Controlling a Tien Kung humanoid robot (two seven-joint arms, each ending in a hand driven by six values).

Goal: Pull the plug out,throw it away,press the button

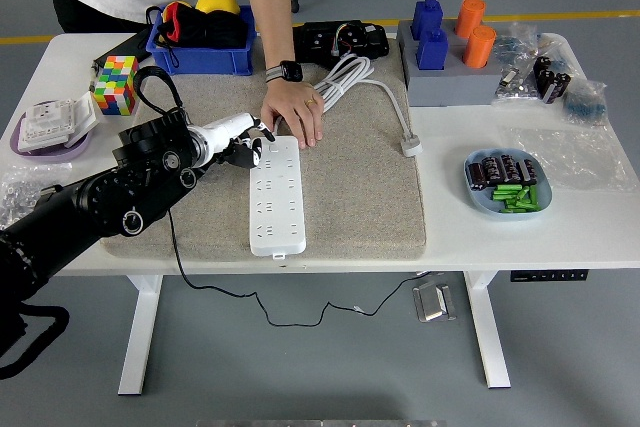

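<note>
Person's hand (296, 113) rests cupped at the far end of the power strip (276, 194), probably to hold it steady. Strip lies on the grey mat (360, 187), about at its centre, long axis running far edge to near edge. Left hand (240, 142) touches the strip's far-left corner; fingers curled, plug not clearly visible, so grasp cannot be confirmed. Black cord (215, 287) hangs over the table's near edge.

Plastic, cloth and a smooth counter

The power strip (276, 196) is glossy white plastic on a rough beige cloth mat (350, 197); the counter (520, 237) is smooth matt white; the left hand (238, 139) has a glossy shell.
</note>
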